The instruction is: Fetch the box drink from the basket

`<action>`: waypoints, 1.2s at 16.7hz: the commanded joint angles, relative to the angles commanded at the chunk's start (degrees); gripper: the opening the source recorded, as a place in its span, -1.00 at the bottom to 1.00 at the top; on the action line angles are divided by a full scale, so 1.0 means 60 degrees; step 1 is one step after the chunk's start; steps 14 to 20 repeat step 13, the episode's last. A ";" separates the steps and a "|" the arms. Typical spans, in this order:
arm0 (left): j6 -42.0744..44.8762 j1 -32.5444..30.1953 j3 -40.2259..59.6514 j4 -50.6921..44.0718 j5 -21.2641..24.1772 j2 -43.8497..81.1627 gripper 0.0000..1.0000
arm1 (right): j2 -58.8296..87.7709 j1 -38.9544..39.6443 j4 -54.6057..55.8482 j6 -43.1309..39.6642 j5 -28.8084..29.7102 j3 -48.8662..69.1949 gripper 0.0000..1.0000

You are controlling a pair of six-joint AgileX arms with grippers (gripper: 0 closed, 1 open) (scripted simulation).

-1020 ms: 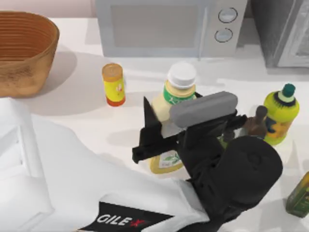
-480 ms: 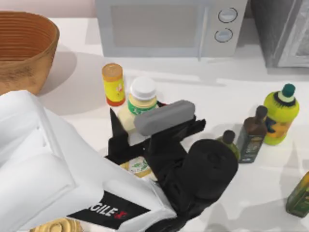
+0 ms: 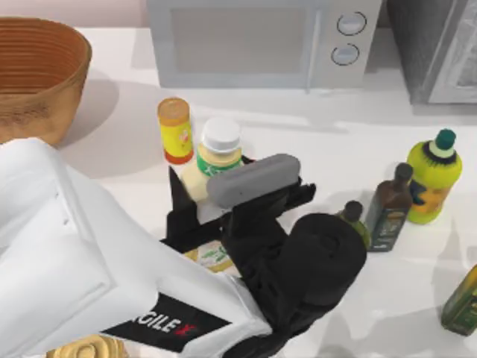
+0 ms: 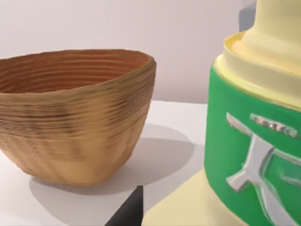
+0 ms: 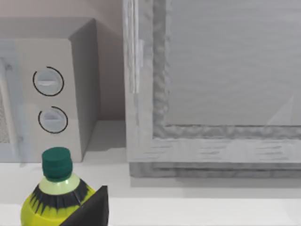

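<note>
Near the middle of the table, in the top view, the left gripper point(image 3: 195, 216) is clamped around the box drink point(image 3: 212, 168), its dark fingers pressed against the pale carton's sides below the green band and white cap. The carton tilts a little and sits just beside the small yellow bottle with the tan cap point(image 3: 175, 130), well apart from the basket point(image 3: 45, 74), which stands at the table's far left corner. From the left wrist view the carton's green label point(image 4: 254, 155) looms close, with the wicker basket point(image 4: 75, 127) standing on the white surface farther off and one dark fingertip point(image 4: 127, 212) of the gripper poking in. A microwave point(image 3: 261, 41) stands at the back of the table. Toward the right sit a yellow-green bottle with a green cap point(image 3: 434, 177), a dark bottle point(image 3: 387, 209) and a smaller green one point(image 3: 352, 221). The right wrist view takes in the green-capped bottle point(image 5: 56, 193), the microwave's dials point(image 5: 49, 101) and a grey cabinet point(image 5: 211, 84); how the right arm's pincer stands I cannot tell.
</note>
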 joint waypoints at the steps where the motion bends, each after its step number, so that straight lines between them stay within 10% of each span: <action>1: 0.0000 0.0000 0.0000 0.0000 0.0000 0.0000 0.06 | 0.0000 0.0000 0.0000 0.0000 0.0000 0.0000 1.00; 7: 0.0000 0.0000 0.0000 0.0000 0.0000 0.0000 0.96 | 0.0000 0.0000 0.0000 0.0000 0.0000 0.0000 1.00; 20: 0.0000 0.0000 0.0000 0.0000 0.0000 0.0000 1.00 | 0.0000 0.0000 0.0000 0.0000 0.0000 0.0000 1.00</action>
